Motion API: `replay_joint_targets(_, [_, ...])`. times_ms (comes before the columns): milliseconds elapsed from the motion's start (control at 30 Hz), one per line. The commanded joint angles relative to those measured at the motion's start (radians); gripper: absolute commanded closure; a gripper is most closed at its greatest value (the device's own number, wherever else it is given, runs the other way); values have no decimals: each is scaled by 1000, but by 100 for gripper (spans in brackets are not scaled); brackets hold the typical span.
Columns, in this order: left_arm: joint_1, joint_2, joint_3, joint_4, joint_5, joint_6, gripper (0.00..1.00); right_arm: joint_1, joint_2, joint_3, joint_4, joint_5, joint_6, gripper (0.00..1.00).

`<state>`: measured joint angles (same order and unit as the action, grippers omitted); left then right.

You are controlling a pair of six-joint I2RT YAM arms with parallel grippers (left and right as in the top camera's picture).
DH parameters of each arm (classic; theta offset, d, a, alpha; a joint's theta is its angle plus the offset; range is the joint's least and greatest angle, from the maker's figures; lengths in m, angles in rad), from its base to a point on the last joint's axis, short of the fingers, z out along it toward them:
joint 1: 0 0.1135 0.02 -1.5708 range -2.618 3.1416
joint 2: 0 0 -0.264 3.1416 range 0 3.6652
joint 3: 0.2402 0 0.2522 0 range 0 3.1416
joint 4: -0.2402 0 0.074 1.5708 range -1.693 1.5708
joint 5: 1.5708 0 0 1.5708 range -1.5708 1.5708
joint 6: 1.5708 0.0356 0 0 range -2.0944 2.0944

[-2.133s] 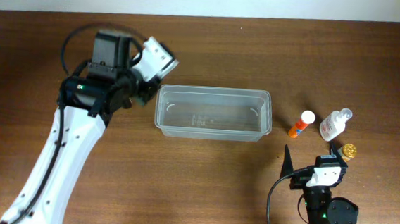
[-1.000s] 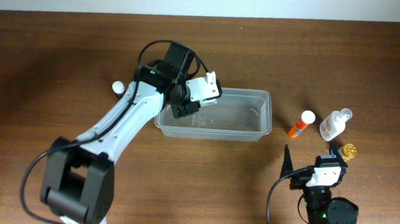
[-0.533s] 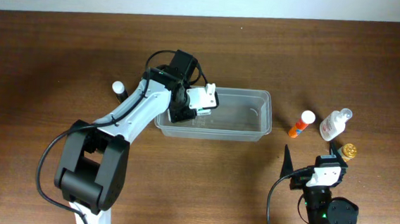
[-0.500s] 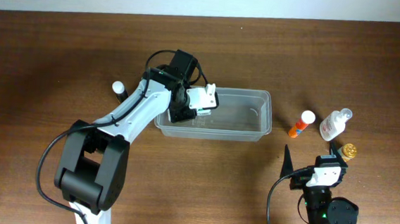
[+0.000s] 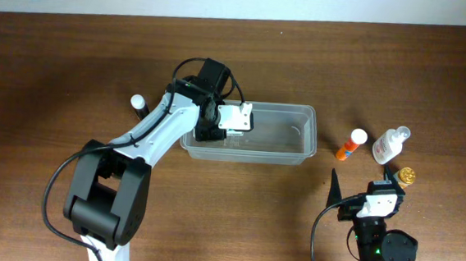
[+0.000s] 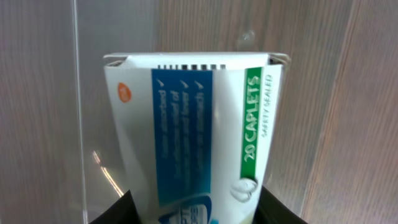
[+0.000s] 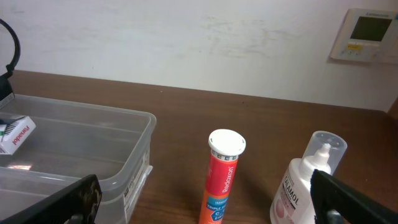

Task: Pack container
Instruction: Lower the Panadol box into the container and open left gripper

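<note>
The clear container (image 5: 285, 153) lies mid-table. My left gripper (image 5: 232, 120) is inside its left end, opening around a white caplets box (image 5: 240, 117) with blue and green print. In the left wrist view the box (image 6: 193, 124) fills the frame between my fingers (image 6: 193, 214), over the container's floor (image 6: 37, 112). My right gripper (image 5: 362, 187) rests open and empty at the front right. In the right wrist view the container (image 7: 118, 162) is at the left with the box (image 7: 15, 134) in it.
An orange tube (image 5: 351, 144) with a white cap and a white bottle with a clear cap (image 5: 390, 144) stand right of the container. A small gold object (image 5: 407, 174) lies in front of them. A small white-topped item (image 5: 139, 102) stands left of the container. The tube (image 7: 224, 177) and bottle (image 7: 308, 180) face my right gripper (image 7: 211, 214).
My left arm has swung right from beside the container's left end into the container, carrying the box. The small white-topped item has come into view. The right arm has not moved.
</note>
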<state>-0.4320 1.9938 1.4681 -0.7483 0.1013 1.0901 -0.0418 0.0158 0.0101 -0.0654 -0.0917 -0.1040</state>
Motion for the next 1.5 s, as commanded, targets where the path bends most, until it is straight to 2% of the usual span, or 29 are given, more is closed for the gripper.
replay_joint_targets(0, [-4,11,2,-1,-16,23,54,-7,-9,-5,-6,1,3,2])
replay_joint_targets(433, [-4,11,2,-1,-16,22,54,-7,-9,-5,-6,1,4,2])
replay_joint_targets(633, [-4,8,2,-1,-17,-5,54,-7,-9,-5,-6,1,4,2])
replay_joint_targets(833, [-4,-30,14,0,-16,-87,55,-7,-9,-5,-6,1,3,1])
replay_joint_targets(933, [-4,-61,26,0,-15,-157,63,-7,-9,-5,-6,1,4,2])
replay_joint_targets(967, [-4,-70,27,0,-14,-180,69,-7,-9,-5,-6,1,4,2])
replay_joint_targets(1067, [-5,-93,27,-1,-11,-306,99,-7,-9,-5,-6,1,3,2])
replay_joint_targets(1267, [-13,-96,26,-54,2,-588,99,-7,-9,-5,-6,1,3,2])
replay_joint_targets(1467, [-13,-95,5,-40,14,-883,99,-7,-9,-5,-6,1,4,2])
